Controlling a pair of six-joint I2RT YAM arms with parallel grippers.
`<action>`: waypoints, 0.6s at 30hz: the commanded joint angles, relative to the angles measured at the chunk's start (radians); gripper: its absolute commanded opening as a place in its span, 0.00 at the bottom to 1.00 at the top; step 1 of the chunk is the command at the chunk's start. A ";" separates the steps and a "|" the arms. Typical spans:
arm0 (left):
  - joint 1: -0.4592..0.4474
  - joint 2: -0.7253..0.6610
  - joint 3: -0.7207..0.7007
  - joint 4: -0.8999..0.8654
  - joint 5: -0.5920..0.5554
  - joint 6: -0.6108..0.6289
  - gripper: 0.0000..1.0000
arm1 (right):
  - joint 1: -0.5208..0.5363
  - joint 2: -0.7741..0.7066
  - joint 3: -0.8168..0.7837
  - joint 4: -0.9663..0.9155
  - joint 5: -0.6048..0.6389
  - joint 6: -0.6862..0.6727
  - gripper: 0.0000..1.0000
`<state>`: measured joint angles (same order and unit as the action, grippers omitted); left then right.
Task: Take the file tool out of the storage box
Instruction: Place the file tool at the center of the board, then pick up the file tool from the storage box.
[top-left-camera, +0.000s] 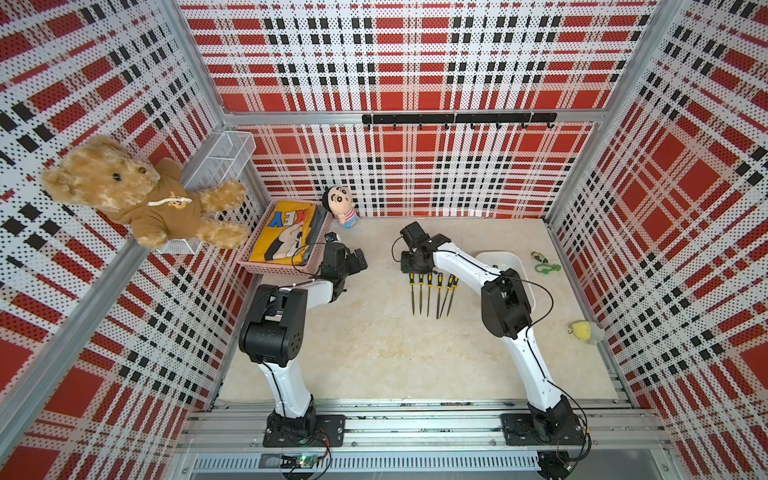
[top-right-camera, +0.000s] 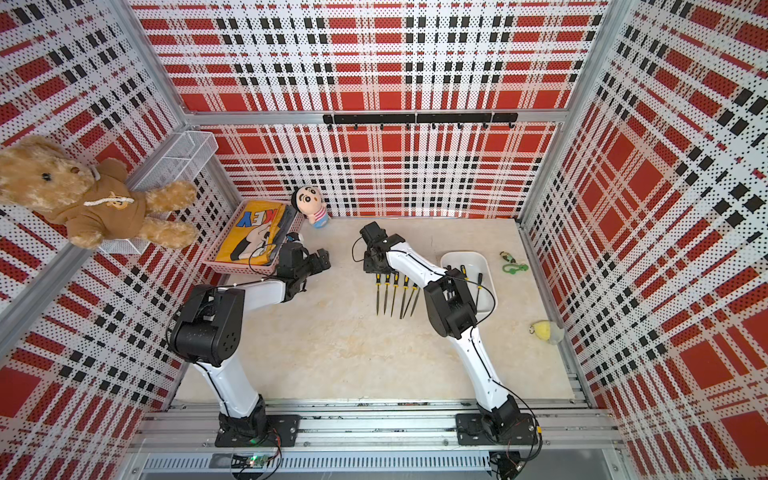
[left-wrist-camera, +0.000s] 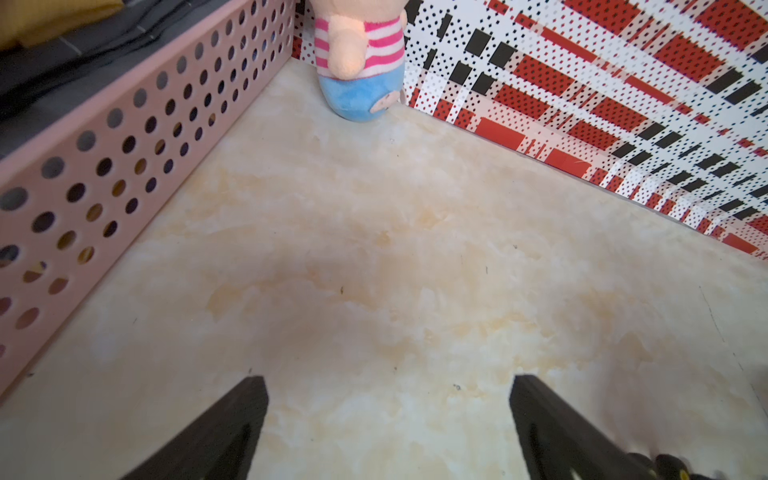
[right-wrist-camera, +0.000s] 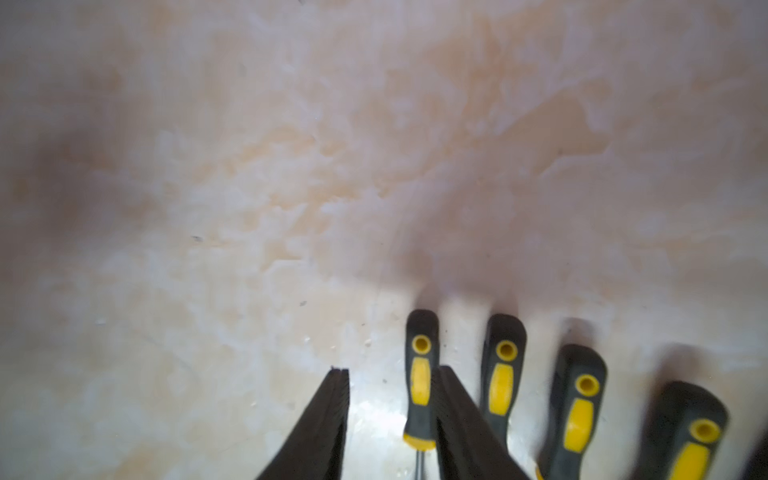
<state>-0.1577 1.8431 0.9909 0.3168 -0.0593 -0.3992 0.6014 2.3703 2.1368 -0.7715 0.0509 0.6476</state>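
We see the teddy bear (top-left-camera: 124, 191) up at the left side and the pink basket (top-left-camera: 270, 267) below it, well clear, while the right arm (top-right-camera: 415, 259) lies across the white storage box (top-right-camera: 465, 254), hiding most of it. The row of files (top-left-camera: 430, 293) lies on the table (top-left-camera: 374, 353) just beside the box, the right gripper (right-wrist-camera: 392, 374) over their handles, claw apart and empty, one finger (right-wrist-camera: 461, 424) covering part of a handle. The left gripper (left-wrist-camera: 388, 378) hangs by the basket, claw wide apart.
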 joint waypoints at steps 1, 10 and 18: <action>-0.007 -0.024 0.041 -0.020 -0.012 0.026 0.98 | -0.074 -0.173 0.007 0.063 0.007 -0.017 0.40; -0.024 0.005 0.080 -0.031 -0.013 0.026 0.98 | -0.329 -0.368 -0.352 -0.002 0.092 -0.161 0.28; -0.036 0.021 0.093 -0.033 -0.014 0.026 0.98 | -0.448 -0.365 -0.524 -0.028 0.111 -0.296 0.43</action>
<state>-0.1883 1.8469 1.0569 0.2966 -0.0643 -0.3882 0.1589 1.9942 1.6199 -0.7811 0.1459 0.4332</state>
